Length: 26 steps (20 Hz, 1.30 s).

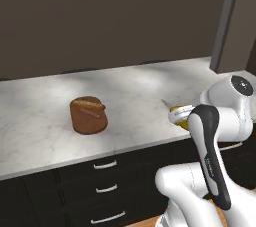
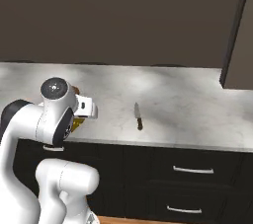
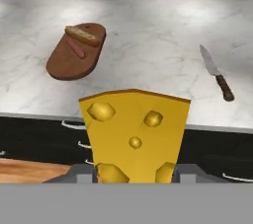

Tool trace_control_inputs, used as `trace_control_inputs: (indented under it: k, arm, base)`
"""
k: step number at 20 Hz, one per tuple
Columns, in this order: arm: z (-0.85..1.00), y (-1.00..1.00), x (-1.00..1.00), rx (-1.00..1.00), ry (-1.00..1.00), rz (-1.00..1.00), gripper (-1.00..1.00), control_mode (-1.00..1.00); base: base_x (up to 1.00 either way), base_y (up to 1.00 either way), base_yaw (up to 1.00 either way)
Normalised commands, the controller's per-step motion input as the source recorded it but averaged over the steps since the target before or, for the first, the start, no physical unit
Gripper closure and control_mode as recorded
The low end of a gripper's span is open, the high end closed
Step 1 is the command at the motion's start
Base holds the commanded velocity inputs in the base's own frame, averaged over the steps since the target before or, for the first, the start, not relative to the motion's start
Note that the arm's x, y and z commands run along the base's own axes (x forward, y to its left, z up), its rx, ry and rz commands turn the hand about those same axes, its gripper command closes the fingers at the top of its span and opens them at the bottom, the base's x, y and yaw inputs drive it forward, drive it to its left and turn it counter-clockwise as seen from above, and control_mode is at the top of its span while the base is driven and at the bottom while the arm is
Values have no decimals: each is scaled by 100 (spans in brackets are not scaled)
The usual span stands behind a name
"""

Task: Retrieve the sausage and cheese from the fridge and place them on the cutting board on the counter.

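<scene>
I've got the cheese [image 3: 134, 136] in the tool [image 3: 134, 176]: the yellow wedge sits between the two dark fingertips [image 3: 81, 174] in the hand view, holes facing the camera, point end down between them. So the tool is closed on the cheese, not open.

From the left base view the tool [image 1: 179, 116] is out over the front edge of the bench [image 1: 40, 121], well to the right of the board [image 1: 89, 116], with a bit of yellow cheese [image 1: 184, 123] showing under the wrist. In the right base view the arm hides most of it; I see just a sliver of yellow cheese [image 2: 76, 125] below the white hand at the bench [image 2: 188, 114] edge.

The board [image 3: 74, 53] lies flat on the bench [image 3: 148, 35], up and left of the cheese in the hand view. The sausage [image 3: 75, 48] is already lying on the board, next to a lighter tan bun-like piece [image 3: 83, 34] near the far end. In the left base view the sausage [image 1: 88, 113] shows as a reddish strip on top of the board.

A knife [image 3: 216, 73] with a brown handle lies on the bench right of the board, well apart from it; same knife [image 2: 138, 116] in the right base view, blade pointing away from the front edge.

Black drawers [image 1: 107, 181] with silver handles sit under the bench.
</scene>
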Motion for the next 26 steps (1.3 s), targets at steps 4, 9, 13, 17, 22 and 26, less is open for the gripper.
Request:
trace_control_inputs:
  k: [4, 9, 13, 17, 22, 26]
  arm:
    - [0, 0, 0, 0, 0, 0, 100, 100]
    - [0, 0, 0, 0, 0, 0, 100, 100]
    - [0, 0, 0, 0, 0, 0, 100, 100]
    - [0, 0, 0, 0, 0, 0, 100, 100]
    - [0, 0, 0, 0, 0, 0, 100, 100]
    - [0, 0, 0, 0, 0, 0, 100, 100]
  base:
    - [0, 100, 0]
    - [8, 100, -2]
    - [76, 74, 0]
    - [29, 26, 0]
    - [0, 0, 0]
    - [0, 0, 0]
